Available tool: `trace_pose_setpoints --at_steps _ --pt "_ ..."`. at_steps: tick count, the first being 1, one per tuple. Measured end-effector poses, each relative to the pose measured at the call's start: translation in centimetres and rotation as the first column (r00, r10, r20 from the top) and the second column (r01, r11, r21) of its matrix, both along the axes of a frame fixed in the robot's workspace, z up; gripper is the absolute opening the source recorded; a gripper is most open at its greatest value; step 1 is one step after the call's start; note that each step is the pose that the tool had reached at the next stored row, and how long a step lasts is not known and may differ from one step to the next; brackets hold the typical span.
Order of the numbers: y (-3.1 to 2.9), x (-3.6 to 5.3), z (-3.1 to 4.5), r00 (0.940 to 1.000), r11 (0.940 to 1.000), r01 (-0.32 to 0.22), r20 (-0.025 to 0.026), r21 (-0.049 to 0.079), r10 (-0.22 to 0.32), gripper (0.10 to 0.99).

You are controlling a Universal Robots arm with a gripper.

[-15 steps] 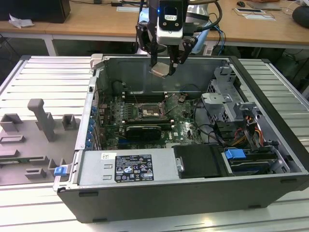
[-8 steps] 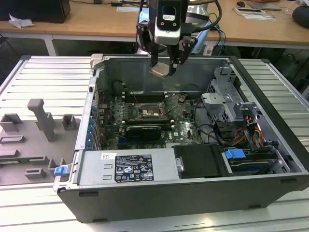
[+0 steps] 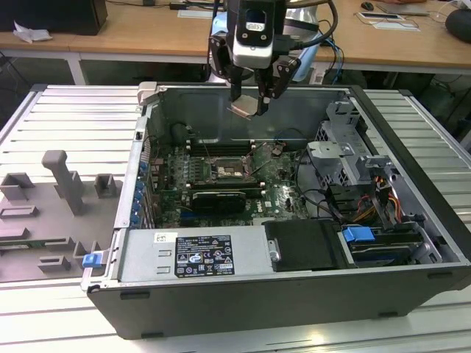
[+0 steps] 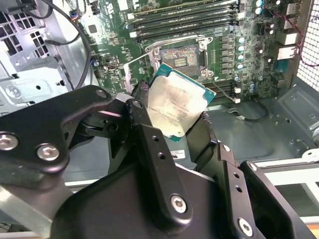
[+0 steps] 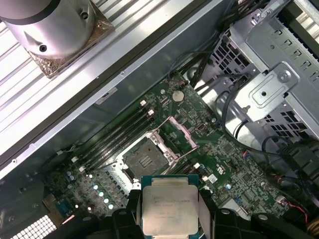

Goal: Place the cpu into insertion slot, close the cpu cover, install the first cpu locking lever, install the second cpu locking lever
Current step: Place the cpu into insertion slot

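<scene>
Gripper (image 3: 254,99) clamps cpu (image 4: 174,102), upper centre of exterior view, over computer case (image 3: 221,301). Insertion slot (image 5: 145,158) bare, cpu cover (image 5: 180,133) open.

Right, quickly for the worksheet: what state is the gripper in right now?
The gripper is shut on the cpu, holding it in the air, apart from the insertion slot.

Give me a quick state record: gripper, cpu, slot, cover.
gripper: shut on the cpu, above the open case
cpu: held at two opposite edges, metal top visible in both wrist views, not in the slot
slot: empty, contact grid exposed
cover: raised open beside the slot
steps done: cpu picked up
</scene>
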State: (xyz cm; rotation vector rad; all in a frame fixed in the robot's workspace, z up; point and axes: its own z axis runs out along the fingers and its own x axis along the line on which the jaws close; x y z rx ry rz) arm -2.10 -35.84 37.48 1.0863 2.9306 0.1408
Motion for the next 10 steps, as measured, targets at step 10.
trace_pose_setpoints --at_steps 10 --pt "0.0 0.0 0.0 0.999 0.999 0.045 0.0001 0.0 -0.045 0.541"
